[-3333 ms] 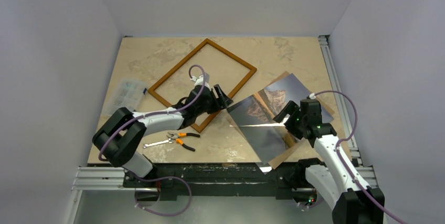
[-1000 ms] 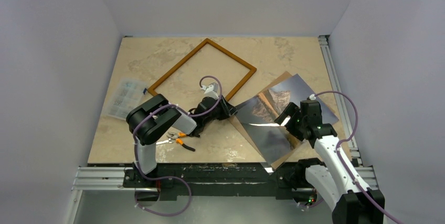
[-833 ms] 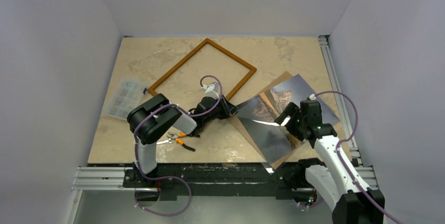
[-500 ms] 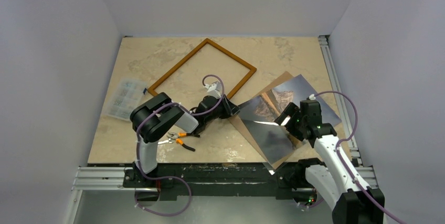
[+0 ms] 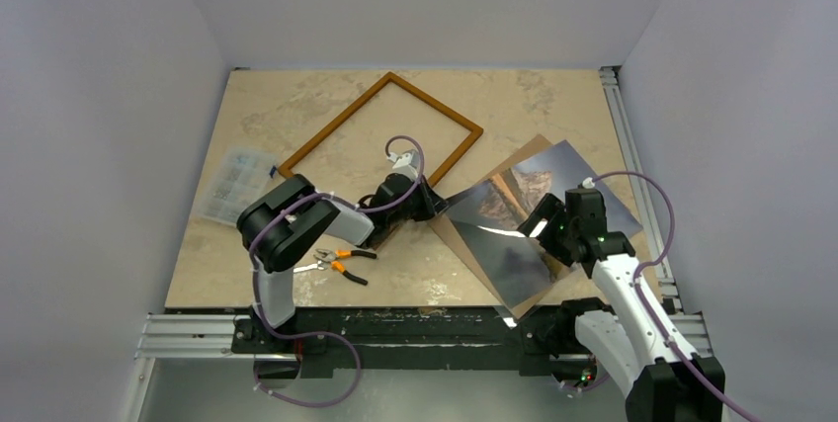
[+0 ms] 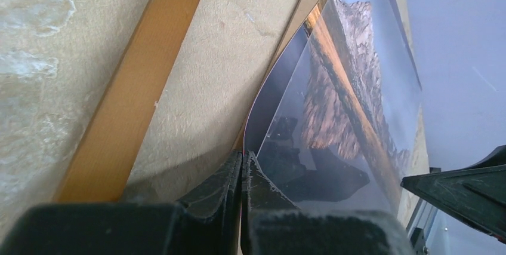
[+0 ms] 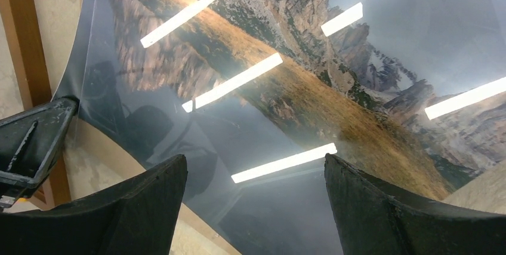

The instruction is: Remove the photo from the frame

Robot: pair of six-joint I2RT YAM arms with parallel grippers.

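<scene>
Since the frame (image 5: 336, 123) lies on the table (image 5: 296, 106) with only bare tabletop showing inside it, I judge that the main part of the task is done: the photo is out.

Left of the frame there is a clear plastic box (image 5: 232, 183). Near the frame's closest corner lie the pliers (image 5: 341, 262). Neither has a role here.

At the right side of the frame, my left gripper (image 6: 241, 158) is pressed fully together. The thin corner of the photo (image 6: 352, 106) runs into the line between its fingers, so I believe that I pinch this corner.

The photo lies to the right of the frame, picture side up and glossy. It rests partly over a brown board (image 5: 537, 143) that shows beyond its far edge. Its left corner is close to the frame, but I cannot tell if they touch.

Further right of the frame, my right gripper (image 7: 253, 168) hangs above the photo with its fingers wide apart, holding nothing.

What is left, I think, is only to draw the photo away from the frame and lay it flat.
</scene>
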